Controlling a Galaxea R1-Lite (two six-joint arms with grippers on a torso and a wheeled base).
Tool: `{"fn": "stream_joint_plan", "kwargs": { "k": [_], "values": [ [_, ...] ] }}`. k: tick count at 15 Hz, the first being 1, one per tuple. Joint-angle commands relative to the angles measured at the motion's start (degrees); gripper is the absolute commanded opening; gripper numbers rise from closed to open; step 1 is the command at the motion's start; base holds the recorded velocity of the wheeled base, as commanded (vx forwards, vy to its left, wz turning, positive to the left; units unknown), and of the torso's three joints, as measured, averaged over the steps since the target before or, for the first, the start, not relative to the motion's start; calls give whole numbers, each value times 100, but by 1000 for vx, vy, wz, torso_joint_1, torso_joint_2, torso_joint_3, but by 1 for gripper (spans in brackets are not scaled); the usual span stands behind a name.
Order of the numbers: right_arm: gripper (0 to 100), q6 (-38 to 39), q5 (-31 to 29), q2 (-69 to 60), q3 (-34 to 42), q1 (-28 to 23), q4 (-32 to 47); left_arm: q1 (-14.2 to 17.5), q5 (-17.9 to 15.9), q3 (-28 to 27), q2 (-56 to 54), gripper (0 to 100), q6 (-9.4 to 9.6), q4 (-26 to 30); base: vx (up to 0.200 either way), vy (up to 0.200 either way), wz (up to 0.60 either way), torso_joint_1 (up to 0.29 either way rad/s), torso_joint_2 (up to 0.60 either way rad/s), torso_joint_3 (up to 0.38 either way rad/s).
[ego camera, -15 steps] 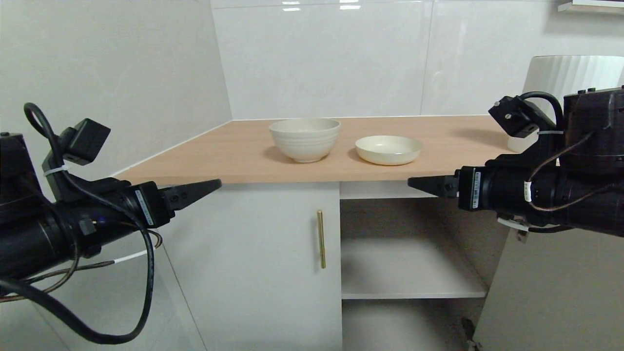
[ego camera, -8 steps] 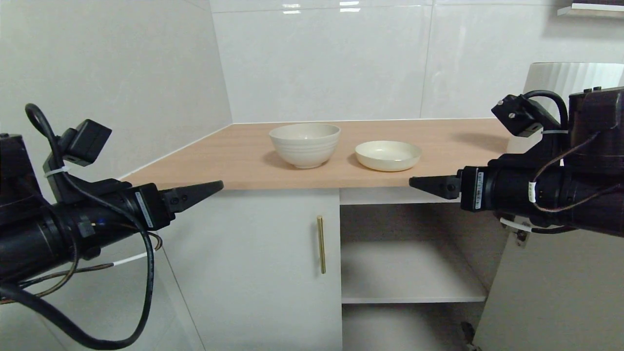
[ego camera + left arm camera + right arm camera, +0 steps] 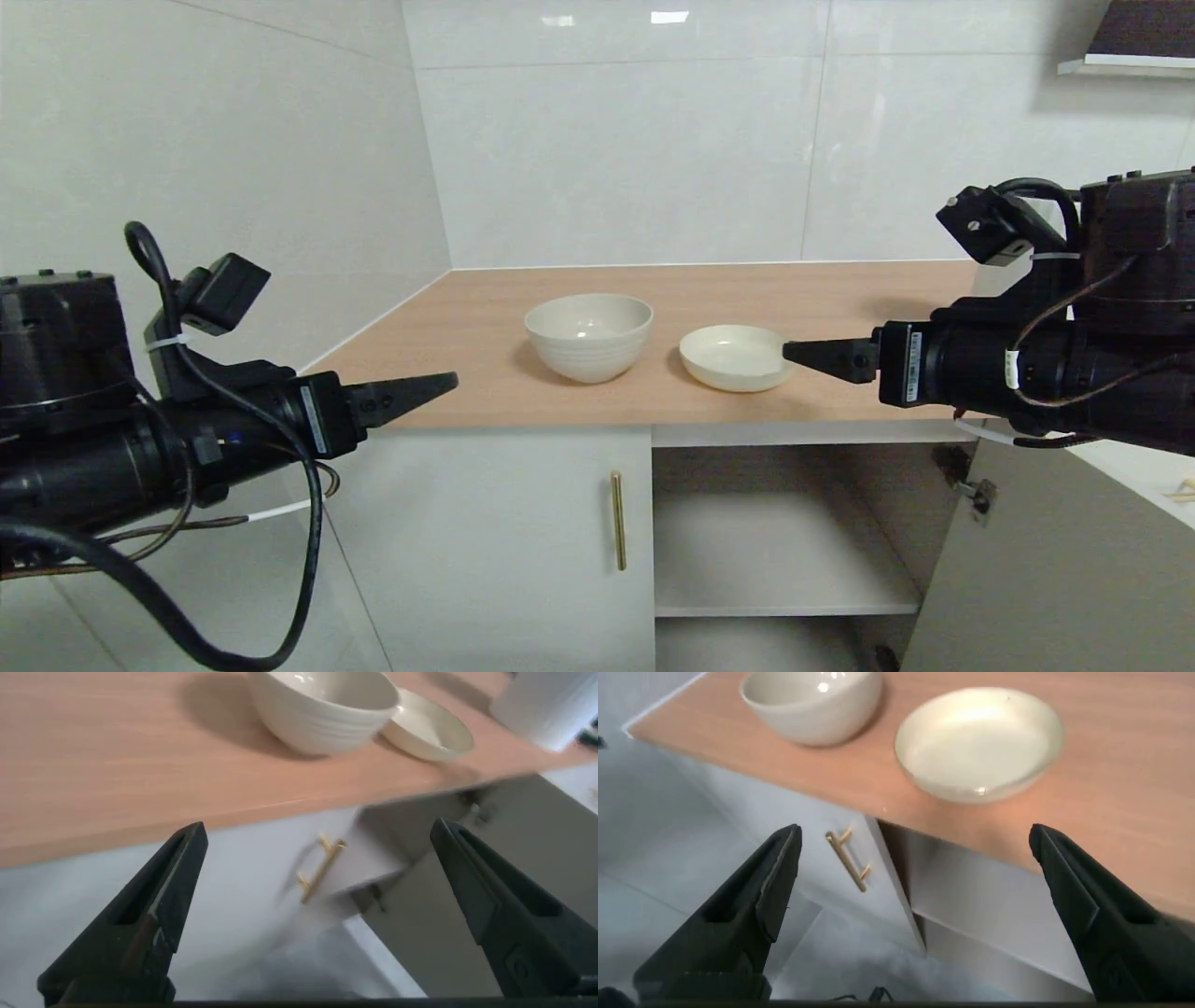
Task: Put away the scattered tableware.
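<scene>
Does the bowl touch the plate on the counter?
Apart. In the right wrist view a strip of bare counter shows between the bowl and the plate.

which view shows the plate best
The right wrist view: the plate lies whole, seen from above. In the head view the right gripper overlaps its edge; in the left wrist view the bowl hides part of it.
</scene>
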Motion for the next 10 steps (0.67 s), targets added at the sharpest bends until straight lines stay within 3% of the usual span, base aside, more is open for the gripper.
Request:
{"fn": "stream_joint_plan", "kwargs": {
  "k": [1, 3, 6, 7, 8, 10],
  "values": [
    [100, -1, 4, 74, 12, -29, -6, -89, 14, -152, 175, 100, -8, 185, 0, 0, 0, 183, -461, -286],
    [100, 8, 4, 127, 3, -55, -76, -89, 14, -486, 175, 100, -8, 669, 0, 0, 0, 190, -469, -278],
    [100, -10, -40, 584, -172, -213, -287, -124, 14, -1962, 482, 100, -8, 2418, 0, 0, 0, 97, -235, -146],
    [100, -1, -58, 654, -260, -213, -269, -124, 14, -2112, 526, 100, 1, 2585, 0, 0, 0, 27, -71, -41],
    [100, 25, -392, 1032, -638, -293, 91, -124, 14, -2806, 764, 100, 1, 3446, 0, 0, 0, 0, 0, 0],
    [100, 368, -726, 1436, -1306, -310, 864, -185, 6, -3439, 1124, 100, -17, 4351, 0, 0, 0, 0, 0, 0]
  ]
}}
